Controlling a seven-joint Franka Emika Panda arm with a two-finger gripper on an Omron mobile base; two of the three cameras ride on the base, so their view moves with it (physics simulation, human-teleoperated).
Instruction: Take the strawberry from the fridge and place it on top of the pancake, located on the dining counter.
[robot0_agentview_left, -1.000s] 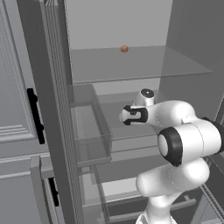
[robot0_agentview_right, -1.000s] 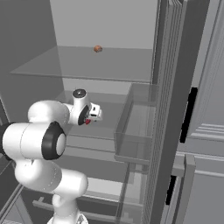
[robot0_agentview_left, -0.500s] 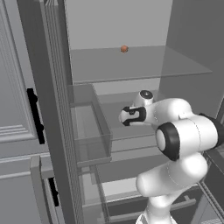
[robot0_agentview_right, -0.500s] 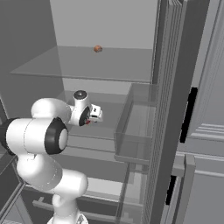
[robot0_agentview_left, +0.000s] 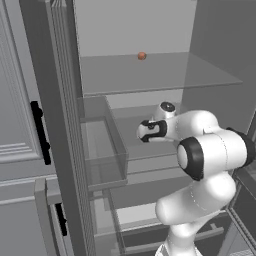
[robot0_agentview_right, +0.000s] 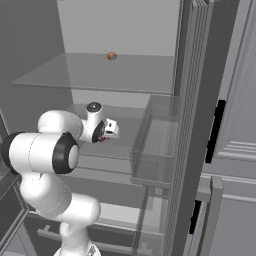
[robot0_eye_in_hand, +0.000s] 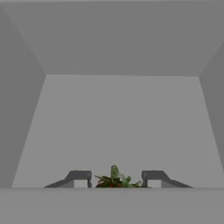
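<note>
Inside the open fridge (robot0_agentview_left: 62, 125) my gripper (robot0_eye_in_hand: 116, 175) reaches over a middle glass shelf (robot0_eye_in_hand: 118, 131). The strawberry (robot0_eye_in_hand: 114, 181), red with green leaves, sits right between my two dark fingertips (robot0_eye_in_hand: 81, 177), which stand close on either side of it. Whether they press on it is not clear. From the right base view a speck of the red strawberry (robot0_agentview_right: 102, 138) shows under the gripper (robot0_agentview_right: 106, 133). In the left base view the gripper (robot0_agentview_left: 145, 132) points left and somewhat down. The pancake and the dining counter are out of view.
A small orange round fruit (robot0_agentview_left: 142, 56) (robot0_agentview_right: 111, 56) lies on the upper glass shelf. A clear door bin (robot0_agentview_left: 102, 150) (robot0_agentview_right: 155, 145) juts out beside the arm. Light grey cabinets with black handles (robot0_agentview_left: 39, 132) (robot0_agentview_right: 215, 130) flank the fridge.
The fingers have drawn in from wide open to close around the strawberry. The arm has shifted only slightly.
</note>
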